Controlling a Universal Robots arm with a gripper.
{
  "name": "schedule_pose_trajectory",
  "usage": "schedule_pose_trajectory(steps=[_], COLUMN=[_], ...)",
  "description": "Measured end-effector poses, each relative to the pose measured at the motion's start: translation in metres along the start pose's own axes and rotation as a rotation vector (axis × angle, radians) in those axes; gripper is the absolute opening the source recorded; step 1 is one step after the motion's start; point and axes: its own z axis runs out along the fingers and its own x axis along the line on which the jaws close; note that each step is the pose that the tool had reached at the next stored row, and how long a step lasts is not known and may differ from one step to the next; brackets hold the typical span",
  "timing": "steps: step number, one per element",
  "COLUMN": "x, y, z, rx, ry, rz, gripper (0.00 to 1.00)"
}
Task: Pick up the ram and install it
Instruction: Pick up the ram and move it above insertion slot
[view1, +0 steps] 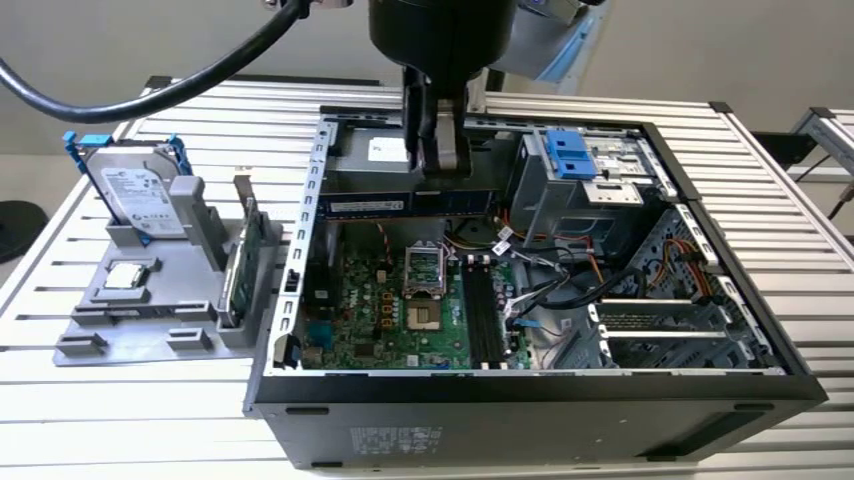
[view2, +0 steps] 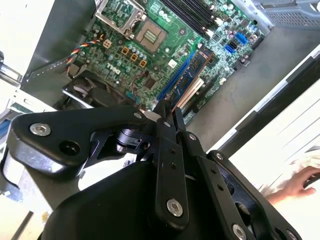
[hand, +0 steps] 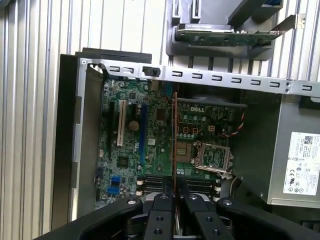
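dark ram (view1: 367, 204) clamped in claw (view1: 438, 176) above open case (view1: 534, 410)

ram (view1: 387, 204) over motherboard (view1: 380, 300) (in case (view1: 534, 405)), drive rack (view1: 114, 325) beside

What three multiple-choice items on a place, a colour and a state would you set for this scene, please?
1. Where is the ram? A in a memory slot; B held above the motherboard; C on the grey stand.
2. What colour is the frame round the hard drive? A blue; B red; C yellow.
3. The gripper is: A open; B shut on the expansion card; C shut on the ram.
Answers: B, it hangs clear of the memory slots; A, blue in the exterior view; C, fingers pinch it in both wrist views.
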Motion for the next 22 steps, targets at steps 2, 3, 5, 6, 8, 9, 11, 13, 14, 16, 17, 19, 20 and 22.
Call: schedule_pose_trajectory(steps=[2, 3, 5, 6, 8, 9, 11, 13, 14, 16, 17, 19, 20, 22], x=[0.0001, 0.0002, 0.0003, 0.0004, 0.0005, 0.0005, 0.0006, 0.0006, 0.0007, 0.0008, 0.0008, 0.0009, 0.001, 0.0011], y=[-0.0015, -0.0022, -0.0039, -0.0048, -0.006, -0.0066, -0.0078, -0.0089, -0.0096, -0.011, -0.0117, -0.0131, -0.0138, -0.0152], z=[0.0, 0.0, 0.0, 0.0, 0.0, 0.0, 0.0001, 0.0001, 0.0001, 0.0, 0.0001, 0.0001, 0.0001, 0.0002], rx=[0.0, 0.0, 0.0, 0.0, 0.0, 0.0, 0.0, 0.0, 0.0, 0.0, 0.0, 0.0, 0.0, 0.0001], ry=[0.0, 0.0001, 0.0, 0.0, 0.0, 0.0, 0.0, 0.0, 0.0, 0.0001, 0.0, 0.0, 0.0, -0.0001], rz=[0.0, 0.0, 0.0, 0.0, 0.0, 0.0, 0.0, 0.0, 0.0, 0.0, 0.0, 0.0, 0.0, 0.0], gripper=[0.0, 0.0, 0.0, 0.0, 0.0, 0.0, 0.0, 0.0, 0.0, 0.0, 0.0, 0.0, 0.0, 0.0])
